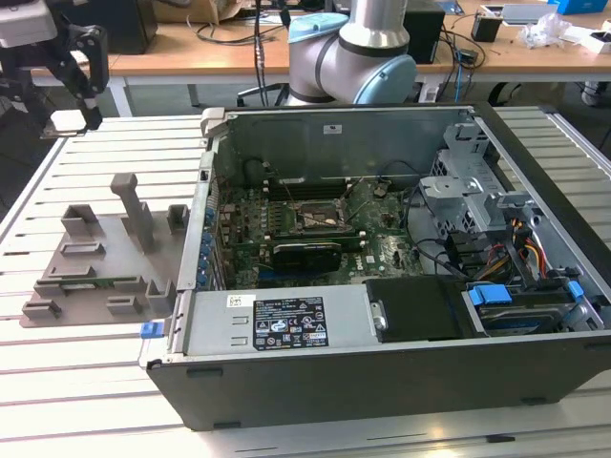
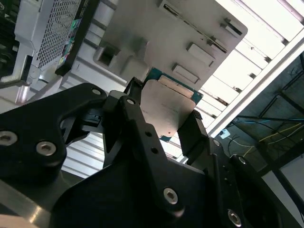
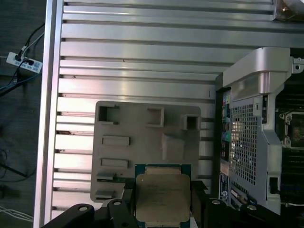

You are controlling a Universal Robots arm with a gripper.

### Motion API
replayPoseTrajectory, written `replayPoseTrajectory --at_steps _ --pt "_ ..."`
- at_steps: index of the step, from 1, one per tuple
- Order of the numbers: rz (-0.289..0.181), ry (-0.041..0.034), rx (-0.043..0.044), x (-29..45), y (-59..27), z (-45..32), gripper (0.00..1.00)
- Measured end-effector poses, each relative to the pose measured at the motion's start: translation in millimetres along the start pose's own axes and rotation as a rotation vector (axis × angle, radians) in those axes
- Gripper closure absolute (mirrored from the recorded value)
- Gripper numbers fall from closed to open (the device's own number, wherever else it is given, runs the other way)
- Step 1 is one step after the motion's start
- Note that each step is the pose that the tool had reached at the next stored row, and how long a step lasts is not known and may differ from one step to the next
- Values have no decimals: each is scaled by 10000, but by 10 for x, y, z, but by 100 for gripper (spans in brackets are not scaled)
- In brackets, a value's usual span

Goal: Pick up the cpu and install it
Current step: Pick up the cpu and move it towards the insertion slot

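Observation:
The cpu (image 3: 162, 192), a flat square chip with a dull silver top and a teal edge, is clamped between the black fingers of my gripper (image 3: 162, 203). The second wrist view shows the gripper (image 2: 164, 115) shut on two opposite sides of the cpu (image 2: 166, 102). In the exterior view the gripper (image 1: 63, 116) hangs at the far left, high above the slatted table, with the pale cpu (image 1: 65, 123) at its tips. It is over the far side of the grey fixture tray (image 1: 95, 272). The motherboard's dark socket (image 1: 320, 219) lies inside the open computer case (image 1: 382, 353).
The grey fixture tray (image 3: 142, 137) with upright blocks lies below the held chip on the aluminium slatted table (image 3: 142, 57). The case's raised metal wall (image 1: 203, 219) stands between tray and motherboard. Cables, drive cages and a blue-tabbed bay fill the case at the exterior view's right.

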State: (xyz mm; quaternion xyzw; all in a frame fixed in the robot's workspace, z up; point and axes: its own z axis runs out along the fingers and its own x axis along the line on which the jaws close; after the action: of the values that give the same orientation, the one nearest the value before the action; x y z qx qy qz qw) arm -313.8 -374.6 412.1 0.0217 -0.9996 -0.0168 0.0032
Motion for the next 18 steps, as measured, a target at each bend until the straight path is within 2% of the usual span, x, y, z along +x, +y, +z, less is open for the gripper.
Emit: replayPoseTrajectory --at_steps 3,4,8,10,18 --pt "-2 7 -1 -113 -5 0 45" --pt "0 12 -1 -186 -8 -1 45" --pt "-1 21 -2 -330 -15 -2 45" --pt "1 28 -2 -442 -19 -3 45" --pt "1 45 -2 -736 -32 -3 45"
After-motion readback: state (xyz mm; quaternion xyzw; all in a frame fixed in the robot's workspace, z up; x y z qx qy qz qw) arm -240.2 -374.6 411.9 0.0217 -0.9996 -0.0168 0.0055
